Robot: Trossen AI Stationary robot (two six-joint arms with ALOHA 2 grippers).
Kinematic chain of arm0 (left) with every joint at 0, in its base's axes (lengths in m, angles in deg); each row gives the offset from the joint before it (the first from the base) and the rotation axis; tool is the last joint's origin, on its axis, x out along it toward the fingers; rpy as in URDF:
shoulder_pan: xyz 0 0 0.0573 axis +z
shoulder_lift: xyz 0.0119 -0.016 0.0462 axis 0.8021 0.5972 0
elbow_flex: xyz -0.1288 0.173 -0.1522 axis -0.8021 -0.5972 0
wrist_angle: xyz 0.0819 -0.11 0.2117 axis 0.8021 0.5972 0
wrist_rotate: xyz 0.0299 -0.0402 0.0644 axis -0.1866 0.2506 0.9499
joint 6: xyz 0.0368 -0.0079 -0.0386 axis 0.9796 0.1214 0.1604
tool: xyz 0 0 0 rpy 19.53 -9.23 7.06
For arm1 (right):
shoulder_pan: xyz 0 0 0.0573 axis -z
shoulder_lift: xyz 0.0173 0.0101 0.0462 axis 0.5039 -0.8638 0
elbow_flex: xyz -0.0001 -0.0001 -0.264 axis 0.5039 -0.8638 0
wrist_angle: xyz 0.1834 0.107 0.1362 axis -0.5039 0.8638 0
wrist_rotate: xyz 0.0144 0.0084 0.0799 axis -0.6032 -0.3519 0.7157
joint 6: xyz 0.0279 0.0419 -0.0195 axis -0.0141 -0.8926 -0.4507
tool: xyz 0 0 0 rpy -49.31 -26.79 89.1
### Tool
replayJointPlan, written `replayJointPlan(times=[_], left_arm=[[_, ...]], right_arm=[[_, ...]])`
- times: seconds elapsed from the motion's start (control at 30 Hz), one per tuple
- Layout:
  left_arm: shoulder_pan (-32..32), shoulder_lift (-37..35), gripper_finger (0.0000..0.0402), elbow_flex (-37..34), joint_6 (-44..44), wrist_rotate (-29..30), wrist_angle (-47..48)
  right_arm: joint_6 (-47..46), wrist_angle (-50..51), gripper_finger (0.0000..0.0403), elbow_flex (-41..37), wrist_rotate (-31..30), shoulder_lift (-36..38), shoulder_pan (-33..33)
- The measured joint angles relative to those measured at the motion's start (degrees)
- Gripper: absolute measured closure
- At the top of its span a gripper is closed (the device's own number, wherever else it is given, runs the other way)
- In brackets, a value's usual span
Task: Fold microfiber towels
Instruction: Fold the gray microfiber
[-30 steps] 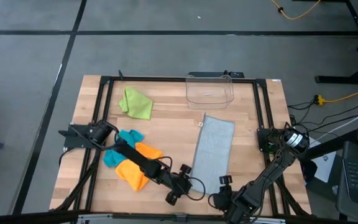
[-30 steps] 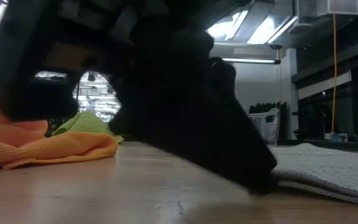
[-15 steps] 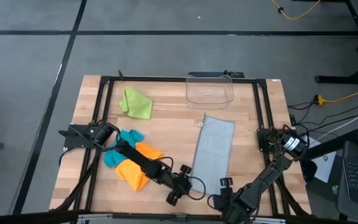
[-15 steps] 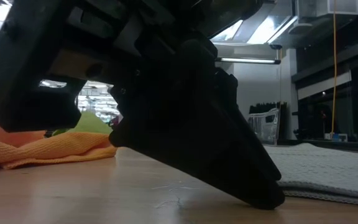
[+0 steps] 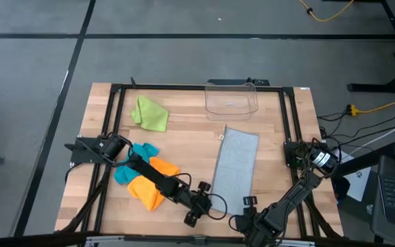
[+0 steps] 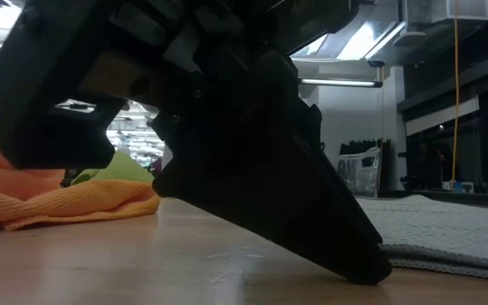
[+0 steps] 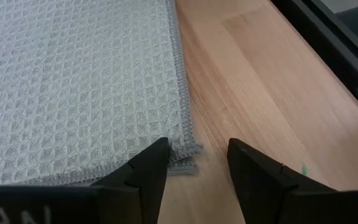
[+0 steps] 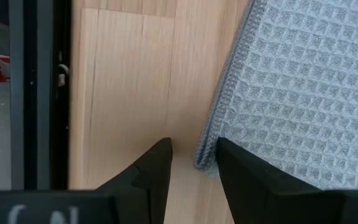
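Grey floor all around, and in the middle a pale wooden worktop (image 5: 184, 147) framed by black rails. Near its front edge, a light grey waffle-weave microfiber towel (image 5: 236, 166) folded into a long strip, flat and lengthwise. Left gripper (image 7: 194, 163) low at one near corner of that strip, jaws spread, corner just between the tips but not pinched. Right gripper (image 8: 193, 163) at the other near corner, jaws likewise apart, astride the edge. Farther left, crumpled orange towel (image 5: 148, 185) touching teal blue towel (image 5: 137, 159); lime green towel (image 5: 149, 113) apart, toward the back. Clear plastic bin (image 5: 232, 99) at the far edge.
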Motion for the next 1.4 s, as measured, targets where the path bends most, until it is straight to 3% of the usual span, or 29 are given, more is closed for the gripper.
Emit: replayJointPlan(times=[0.2, 0.77, 1.03, 1.4], left_arm=[[0.2, 0.0, 0.0274, 0.0, 0.0, 0.1, 0.0], [1.4, 0.0, 0.0394, -0.1, -0.2, 0.3, 0.0], [1.4, 0.0, 0.04, -0.1, -1.7, 0.3, -0.1], [1.1, 0.0, 0.0401, -0.1, -1.7, 1.4, -0.1]], right_arm=[[-1.1, 0.0, 0.0273, -0.1, -0.7, 0.0, 0.1], [-1.2, 0.3, 0.0339, -0.2, -4.1, -0.1, 0.1], [-1.1, 0.5, 0.0394, -0.2, -7.6, -0.3, 0.2], [-1.2, 0.8, 0.0399, -0.2, -10.2, -0.3, 0.2]])
